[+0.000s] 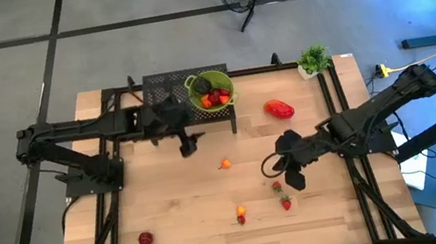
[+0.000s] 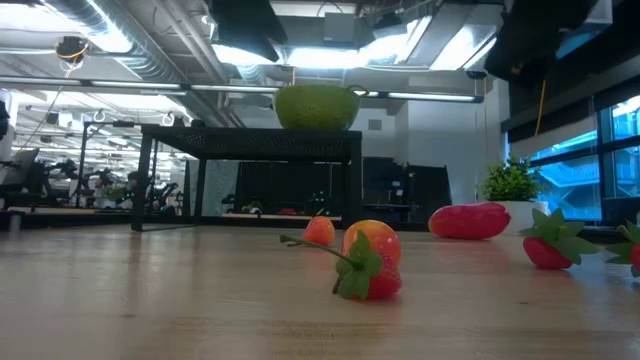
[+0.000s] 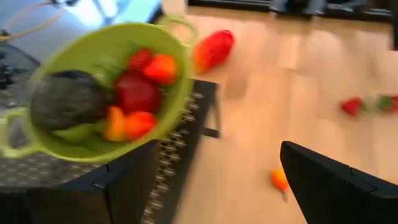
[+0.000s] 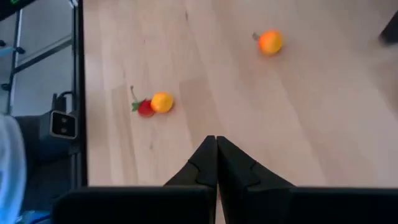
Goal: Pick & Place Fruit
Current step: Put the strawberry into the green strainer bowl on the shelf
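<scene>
Two pincers: left pincer point(image 1: 189, 147) wide beside the bowl point(image 1: 211, 89), right pincer point(image 4: 216, 144) closed empty above scattered fruit point(image 4: 155, 104).

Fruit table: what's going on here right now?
A two-arm robot is gathering fruit into the lime-green bowl on the black stand; several pieces and a dark green one are already inside. The left hand is open and empty beside the stand. The right hand is shut on nothing, over the bare table near two strawberries. A big red piece, orange pieces and another strawberry lie loose.
</scene>
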`<move>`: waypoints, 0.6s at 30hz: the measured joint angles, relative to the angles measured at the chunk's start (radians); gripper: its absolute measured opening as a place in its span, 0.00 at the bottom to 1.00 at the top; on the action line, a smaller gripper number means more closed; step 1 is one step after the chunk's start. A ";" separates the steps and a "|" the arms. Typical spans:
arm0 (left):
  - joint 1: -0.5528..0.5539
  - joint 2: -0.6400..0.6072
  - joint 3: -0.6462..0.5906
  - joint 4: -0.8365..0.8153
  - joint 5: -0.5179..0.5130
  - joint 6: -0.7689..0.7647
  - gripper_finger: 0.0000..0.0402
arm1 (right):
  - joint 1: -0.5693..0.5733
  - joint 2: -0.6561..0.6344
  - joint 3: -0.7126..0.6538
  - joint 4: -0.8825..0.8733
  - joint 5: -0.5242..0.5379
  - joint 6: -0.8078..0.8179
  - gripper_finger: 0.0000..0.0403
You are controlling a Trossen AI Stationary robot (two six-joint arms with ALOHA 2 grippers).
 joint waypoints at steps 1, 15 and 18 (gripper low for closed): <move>-0.019 0.000 0.000 -0.006 0.000 -0.008 0.82 | 0.006 0.008 0.000 0.000 -0.010 0.019 0.01; -0.241 0.000 0.000 -0.152 -0.100 -0.178 0.82 | 0.071 0.068 0.000 -0.044 -0.109 0.254 0.01; -0.292 0.009 -0.001 -0.179 -0.160 -0.223 0.82 | 0.084 0.068 0.000 -0.075 -0.088 0.297 0.03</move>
